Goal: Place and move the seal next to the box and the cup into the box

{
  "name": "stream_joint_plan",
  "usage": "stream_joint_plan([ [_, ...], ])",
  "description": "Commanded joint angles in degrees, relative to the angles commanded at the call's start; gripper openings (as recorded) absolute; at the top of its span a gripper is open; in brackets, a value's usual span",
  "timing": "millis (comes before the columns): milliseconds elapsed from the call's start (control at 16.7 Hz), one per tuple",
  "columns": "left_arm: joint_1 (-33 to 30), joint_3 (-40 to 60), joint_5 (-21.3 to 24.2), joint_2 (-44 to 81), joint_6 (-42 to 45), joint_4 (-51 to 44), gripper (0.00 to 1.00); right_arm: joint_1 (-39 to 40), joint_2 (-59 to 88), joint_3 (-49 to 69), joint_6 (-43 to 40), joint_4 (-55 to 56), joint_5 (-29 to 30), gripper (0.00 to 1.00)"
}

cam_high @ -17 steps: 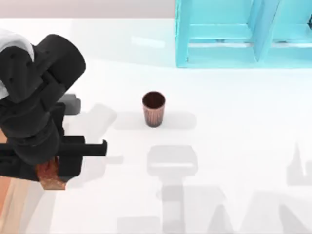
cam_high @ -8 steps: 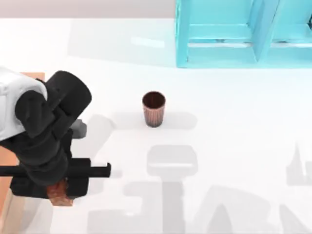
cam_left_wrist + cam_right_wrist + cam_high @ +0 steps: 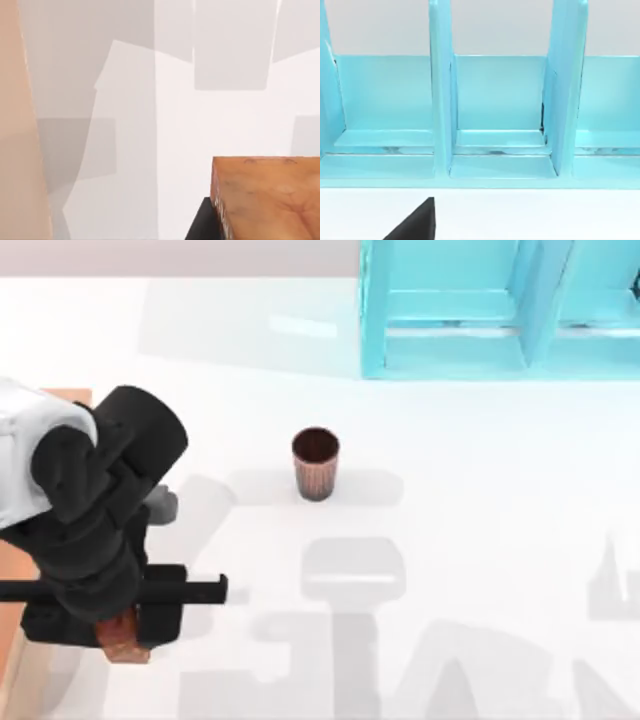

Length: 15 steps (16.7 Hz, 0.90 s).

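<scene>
Since a second ago my left claw [image 3: 125, 625] is shifting toward five o'clock, off the box [image 3: 12, 580] edge, pinching the seal [image 3: 124, 638] over the worktop [image 3: 470, 500] beside the box. Judging by that, the seal is nearly placed; the cup [image 3: 316, 464], at centre, is waiting for boxing. Right claw: I cannot tell

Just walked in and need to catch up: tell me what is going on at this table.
The left gripper holds the seal low at the table's near left, just right of the box at the left edge. The cup stands upright alone mid-table, not yet in the box. A turquoise shelf frame sits at the far right; the right wrist view faces it.
</scene>
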<state>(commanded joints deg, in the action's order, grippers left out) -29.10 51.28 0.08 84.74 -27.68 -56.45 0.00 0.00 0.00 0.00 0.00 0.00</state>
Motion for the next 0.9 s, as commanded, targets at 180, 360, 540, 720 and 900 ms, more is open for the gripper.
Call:
stream_joint_plan([
  [180,0.0,0.0,0.0,0.0,0.0,0.0,0.68,0.0,0.0,0.0,0.0,0.0,0.0,1.0],
  [360,0.0,0.0,0.0,0.0,0.0,0.0,0.9,0.0,0.0,0.0,0.0,0.0,0.0,1.0],
  [540,0.0,0.0,0.0,0.0,0.0,0.0,1.0,0.0,0.0,0.0,0.0,0.0,0.0,1.0],
  [720,0.0,0.0,0.0,0.0,0.0,0.0,1.0,0.0,0.0,0.0,0.0,0.0,0.0,1.0],
  [900,0.0,0.0,0.0,0.0,0.0,0.0,1.0,0.0,0.0,0.0,0.0,0.0,0.0,1.0],
])
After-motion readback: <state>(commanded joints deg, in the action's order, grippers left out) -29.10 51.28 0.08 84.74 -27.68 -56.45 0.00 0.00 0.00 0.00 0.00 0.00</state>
